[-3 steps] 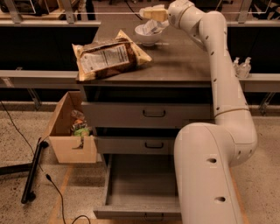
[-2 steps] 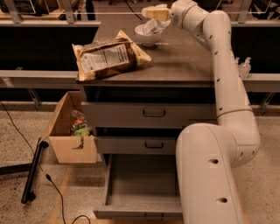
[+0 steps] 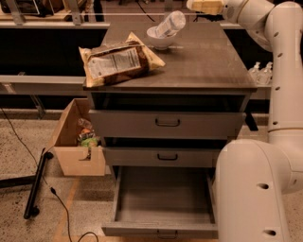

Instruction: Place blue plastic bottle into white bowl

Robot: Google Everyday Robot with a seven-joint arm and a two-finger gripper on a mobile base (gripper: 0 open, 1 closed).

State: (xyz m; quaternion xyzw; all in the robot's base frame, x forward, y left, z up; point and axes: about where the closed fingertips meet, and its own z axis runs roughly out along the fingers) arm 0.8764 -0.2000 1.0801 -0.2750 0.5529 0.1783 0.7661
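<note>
The blue plastic bottle (image 3: 169, 23) is clear with a pale label. It lies tilted in the white bowl (image 3: 159, 41), neck down in the bowl and upper end leaning out to the upper right. The bowl stands at the back of the cabinet top (image 3: 208, 61). My gripper (image 3: 204, 5) has pale yellow fingers. It is at the top edge of the view, up and to the right of the bottle, apart from it, open and empty.
A brown snack bag (image 3: 118, 62) lies on the cabinet's left part. Two tiny clear pump bottles (image 3: 261, 72) stand on a ledge to the right. The bottom drawer (image 3: 163, 198) is pulled open. A cardboard box (image 3: 78, 142) stands on the floor at left.
My gripper has drawn back to the right, away from the bowl. The bottle now rests in the bowl, free of the gripper.
</note>
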